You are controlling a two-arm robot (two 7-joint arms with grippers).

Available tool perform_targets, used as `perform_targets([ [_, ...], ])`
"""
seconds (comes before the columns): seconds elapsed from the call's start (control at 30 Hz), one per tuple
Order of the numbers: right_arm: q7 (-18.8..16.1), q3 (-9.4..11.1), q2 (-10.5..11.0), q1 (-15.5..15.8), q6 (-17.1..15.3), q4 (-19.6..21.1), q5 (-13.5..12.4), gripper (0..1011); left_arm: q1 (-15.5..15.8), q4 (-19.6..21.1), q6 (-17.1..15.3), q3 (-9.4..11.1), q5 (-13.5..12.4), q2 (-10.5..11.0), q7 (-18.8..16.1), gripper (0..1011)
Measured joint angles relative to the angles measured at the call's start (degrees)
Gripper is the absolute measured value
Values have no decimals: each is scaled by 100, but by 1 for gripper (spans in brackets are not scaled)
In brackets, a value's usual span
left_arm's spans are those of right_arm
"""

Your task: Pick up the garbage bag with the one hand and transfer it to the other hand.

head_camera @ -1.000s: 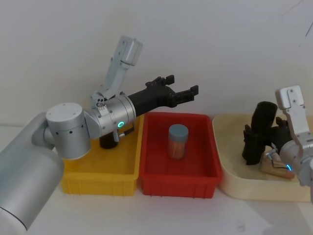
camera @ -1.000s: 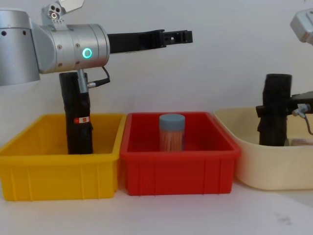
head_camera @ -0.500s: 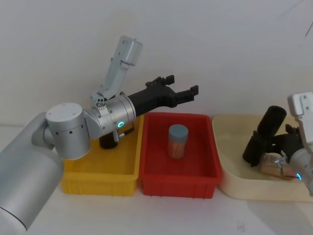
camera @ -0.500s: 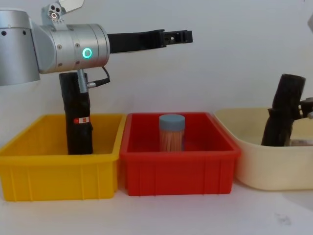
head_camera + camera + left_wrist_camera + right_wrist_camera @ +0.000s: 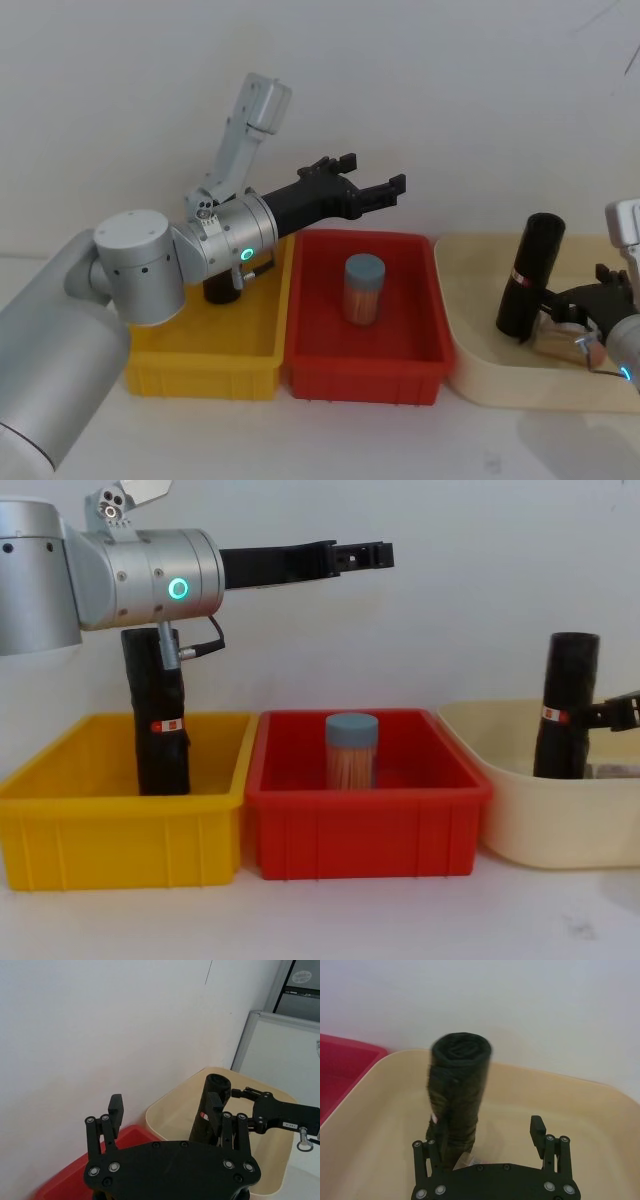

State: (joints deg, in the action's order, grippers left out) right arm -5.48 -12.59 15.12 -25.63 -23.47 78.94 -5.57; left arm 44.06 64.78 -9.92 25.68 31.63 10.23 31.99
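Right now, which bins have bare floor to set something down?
Yellow plastic bin: front floor bare, a black garbage-bag roll stands at the back. Red plastic bin: bare around the central blue-lidded jar. Cream tub: left and back bare; right crowded by the second black roll and open right gripper.

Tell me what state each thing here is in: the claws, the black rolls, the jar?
left gripper: open, held in the air over the red bin
right gripper: open, beside the second black roll, not clamping it
garbage bag: upright in the yellow bin, not gripped
second black roll: upright in the cream tub
jar: upright in the red bin, blue lid on
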Motion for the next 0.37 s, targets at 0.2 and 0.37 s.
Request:
perform_targets([
  [0.2,1,34,15,63,-35,87,-16,1004,0,0,0,0,0,0,0,1000],
  [0.37,1,49,24,96,-52,135,-27,1005,0,0,0,0,0,0,0,1000],
])
